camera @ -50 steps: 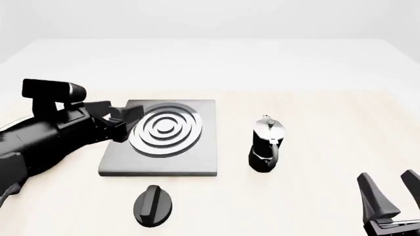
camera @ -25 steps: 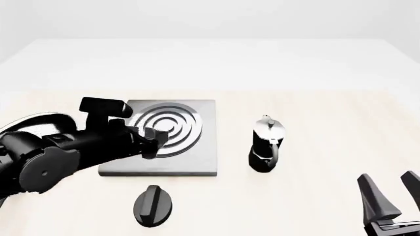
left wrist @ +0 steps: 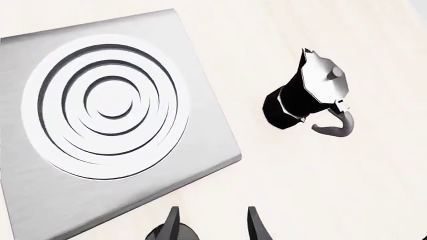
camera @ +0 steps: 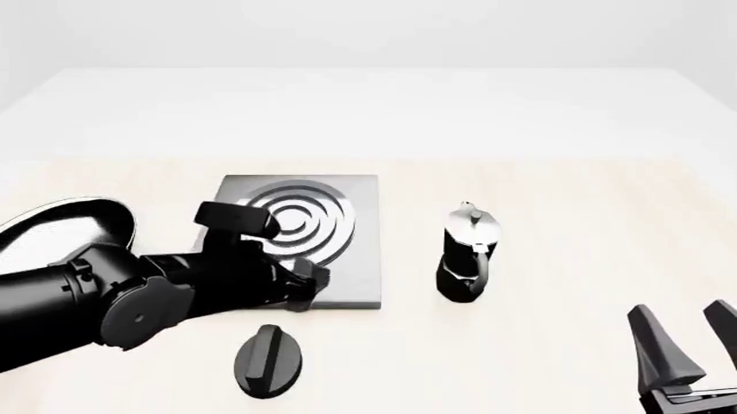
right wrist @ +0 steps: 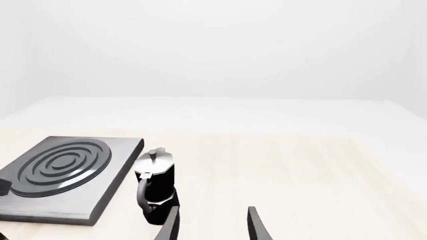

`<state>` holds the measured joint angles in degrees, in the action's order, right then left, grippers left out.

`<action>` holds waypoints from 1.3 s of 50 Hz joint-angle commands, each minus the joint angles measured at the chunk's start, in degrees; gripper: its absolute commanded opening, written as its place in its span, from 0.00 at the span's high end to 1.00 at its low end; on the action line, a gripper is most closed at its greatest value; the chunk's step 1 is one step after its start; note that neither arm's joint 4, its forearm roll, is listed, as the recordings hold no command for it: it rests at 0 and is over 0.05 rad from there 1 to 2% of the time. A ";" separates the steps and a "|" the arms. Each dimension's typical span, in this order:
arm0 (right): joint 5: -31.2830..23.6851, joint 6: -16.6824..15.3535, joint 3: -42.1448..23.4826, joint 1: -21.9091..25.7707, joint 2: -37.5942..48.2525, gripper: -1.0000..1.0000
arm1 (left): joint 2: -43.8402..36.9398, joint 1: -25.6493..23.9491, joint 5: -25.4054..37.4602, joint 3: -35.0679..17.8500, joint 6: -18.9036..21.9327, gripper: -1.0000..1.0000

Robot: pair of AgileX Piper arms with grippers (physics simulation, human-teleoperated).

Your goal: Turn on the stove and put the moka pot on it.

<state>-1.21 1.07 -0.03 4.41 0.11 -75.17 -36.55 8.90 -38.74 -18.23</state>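
moka pot (camera: 467, 252) upright beside stove (camera: 345, 259), knob (camera: 267, 360) apart

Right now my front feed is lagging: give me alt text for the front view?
The left hand hovers over the stove's near edge, just above the black oval knob. The moka pot stands upright on the table right of the stove; the right hand waits open at the near right.

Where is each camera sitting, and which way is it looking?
Front view: high behind the arms, looking down at the stove, knob and moka pot; shows the left arm and the right hand.
Left wrist view: above the stove, looking down; left hand fingertips show.
Right wrist view: low near the table, looking forward; right hand fingertips show.
All three views share the stove and moka pot.
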 commanded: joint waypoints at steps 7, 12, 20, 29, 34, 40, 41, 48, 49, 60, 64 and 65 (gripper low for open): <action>-0.17 0.12 0.01 -0.24 -0.05 0.00 | -1.86 -6.40 0.44 -1.70 -6.73 0.00; -0.14 0.31 0.01 -0.08 -0.05 0.00 | -2.57 -8.34 0.50 -2.27 -8.25 0.00; -0.02 0.42 0.01 -0.40 -0.07 0.00 | -3.90 -9.68 0.06 -2.20 -11.33 0.00; 0.20 0.33 0.00 -0.43 -0.07 0.00 | -5.41 -10.30 -1.07 -1.38 -13.95 0.00; 0.44 0.36 -0.01 -0.66 -0.08 0.00 | -5.84 -10.87 -1.26 -1.24 -14.88 0.00; 0.39 0.42 -0.01 -0.77 -0.09 0.00 | -6.34 -10.13 -1.63 -0.04 -15.26 0.00; 0.42 0.43 -0.01 -0.81 -0.09 0.00 | -6.12 -10.22 -1.62 0.14 -15.06 0.00; 0.62 0.25 -0.02 -0.87 -0.09 0.00 | -5.32 -10.45 -1.44 1.29 -16.26 0.00; 0.65 0.25 -0.03 -0.84 -0.09 0.00 | -5.32 -10.80 -1.64 1.53 -16.88 0.00; 0.66 0.25 -0.03 -0.72 -0.09 0.00 | -5.07 -10.38 -2.03 2.84 -17.95 0.00; 0.77 0.25 0.02 -0.65 -0.10 0.00 | -5.41 -10.00 -2.58 3.17 -18.65 0.00; 0.79 0.28 0.02 -0.68 -0.10 0.00 | -5.58 -9.85 -2.58 3.30 -18.76 0.00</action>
<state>-0.56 1.31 -0.04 3.71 0.02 -80.46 -46.99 6.92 -36.52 -35.65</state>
